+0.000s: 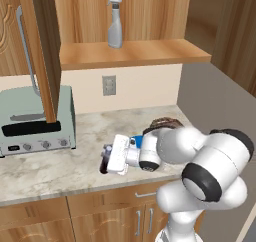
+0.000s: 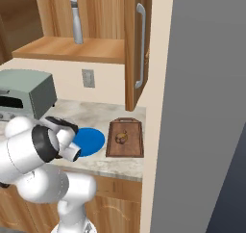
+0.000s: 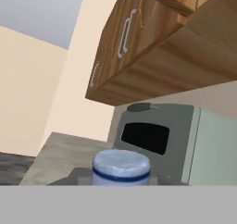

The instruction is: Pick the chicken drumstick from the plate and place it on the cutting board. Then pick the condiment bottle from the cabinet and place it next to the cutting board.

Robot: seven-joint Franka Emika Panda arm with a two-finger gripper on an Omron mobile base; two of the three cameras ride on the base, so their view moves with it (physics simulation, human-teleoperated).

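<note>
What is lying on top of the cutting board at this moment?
On the cutting board lies the chicken drumstick, near its middle. Nothing else shows on it in the right base view; the arm covers most of it from the left.

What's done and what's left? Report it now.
Done: the chicken drumstick lies on the cutting board, off the blue plate. In hand: the gripper appears to hold the condiment bottle. Left: set the bottle down beside the board.

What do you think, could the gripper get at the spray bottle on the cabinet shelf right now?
Probably not at once. The cabinet door stands open and the shelf in front of the spray bottle is unobstructed, but the gripper sits low over the counter and seems to hold the condiment bottle.
</note>
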